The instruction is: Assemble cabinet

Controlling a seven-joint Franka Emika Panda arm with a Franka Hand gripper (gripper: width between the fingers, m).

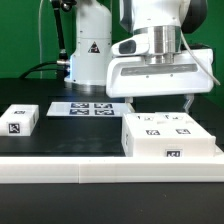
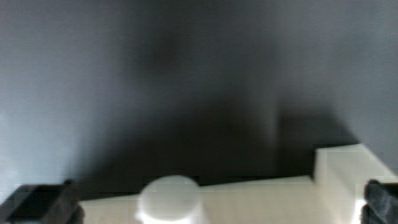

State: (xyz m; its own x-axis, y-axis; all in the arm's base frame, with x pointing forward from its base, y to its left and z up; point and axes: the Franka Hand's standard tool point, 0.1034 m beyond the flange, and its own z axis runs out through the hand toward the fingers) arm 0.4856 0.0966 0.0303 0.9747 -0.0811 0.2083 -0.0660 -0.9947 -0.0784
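So the fingers [image 2: 39, 205] are sitting wide apart, gripping nothing, hanging just behind the cabinet [image 1: 170, 138]. That's lying on the desk [image 1: 60, 140], near side, on the exterior view's right. The marker board [image 1: 88, 108] is lying farther back, the block [image 1: 20, 120] is sitting way off on the exterior view's left, and the rail [image 1: 110, 172] is running along the near edge.

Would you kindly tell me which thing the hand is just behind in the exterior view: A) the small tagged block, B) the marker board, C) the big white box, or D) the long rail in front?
C: the hand hangs just behind the big white box on the exterior view's right, well away from the small block, the marker board and the rail.
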